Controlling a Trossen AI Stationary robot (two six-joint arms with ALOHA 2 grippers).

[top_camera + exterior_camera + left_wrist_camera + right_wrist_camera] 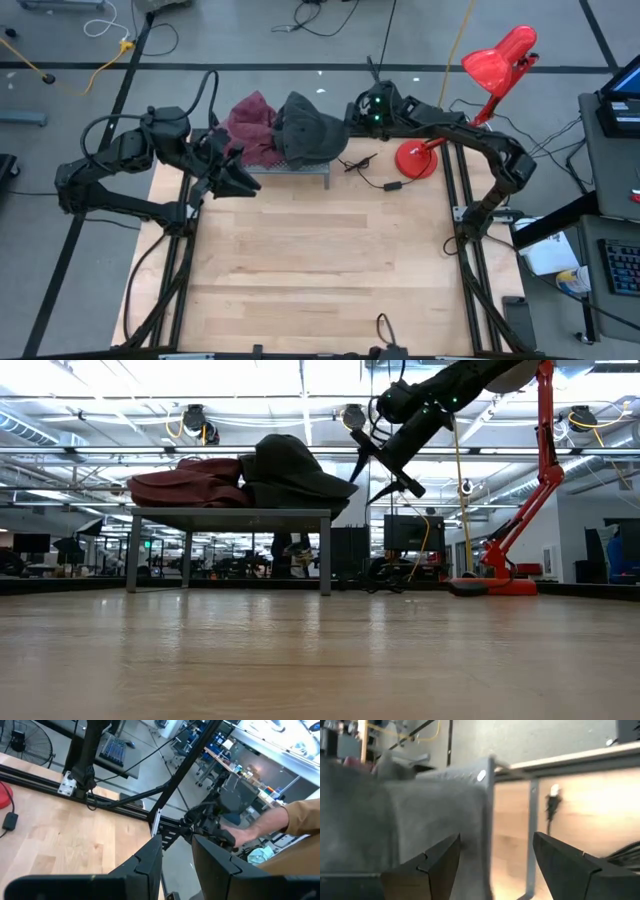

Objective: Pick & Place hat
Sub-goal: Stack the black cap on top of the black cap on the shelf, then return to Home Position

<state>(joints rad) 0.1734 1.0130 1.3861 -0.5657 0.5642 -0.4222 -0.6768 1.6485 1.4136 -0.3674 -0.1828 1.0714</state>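
Grey hat (pixel 308 128) sits on a small rack (pixel 300 170) at the table's (pixel 320 270) far edge, touching a red hat (pixel 252 125) on its left-arm side. Low view: grey one humps up above the rack top, brim edge drooping over the rack's end nearest the right gripper (pixel 385 465).

R gripper is just beside that end, level with the brim, jaws apart, nothing in them. R wrist view shows grey cloth (pixel 395 825) filling the space ahead of the left finger only, rack leg between the fingers.

L gripper (pixel 232 180) hangs near the rack's other end, over the table, fingers (pixel 145 862) slightly parted, empty. It waits.

Handling, my read: soft fabric, light, will fold and sag when you lift; not fragile, not slippery. Pinch the overhanging brim or a fold of crown near it; brim likely the stiffest part. Watch for snagging the red hat, since they touch.

Axis: seems to run along the rack, brim toward R arm, crown toward the red hat. Exact brim line hard to tell from above.

Red lamp (pixel 480 90) stands behind R arm; mind it.
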